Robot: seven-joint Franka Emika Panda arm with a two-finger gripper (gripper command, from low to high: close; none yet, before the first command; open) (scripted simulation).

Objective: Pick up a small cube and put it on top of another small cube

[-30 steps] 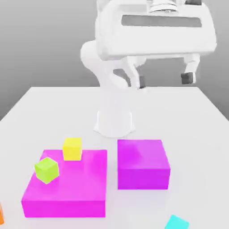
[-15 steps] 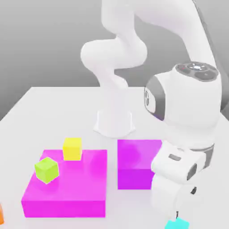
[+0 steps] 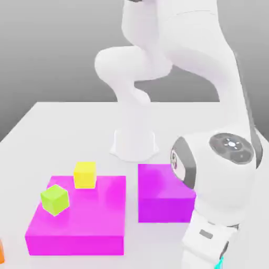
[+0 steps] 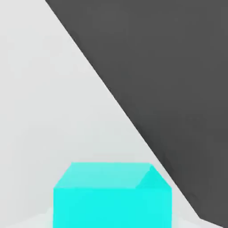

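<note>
Gripping cyan cube in closed jaws, low over bench, at exterior view's right, near purple block. Probably pinched by opposite sides to leave underside free for stacking. Can see yellow cube and green cube on pink block, both raised with tops uncovered; could serve as base, can't tell which. Compared with half a second ago: lower at the hand, now hiding most of cyan cube in exterior view, with no visible shift in yellow, green or either block.
</note>
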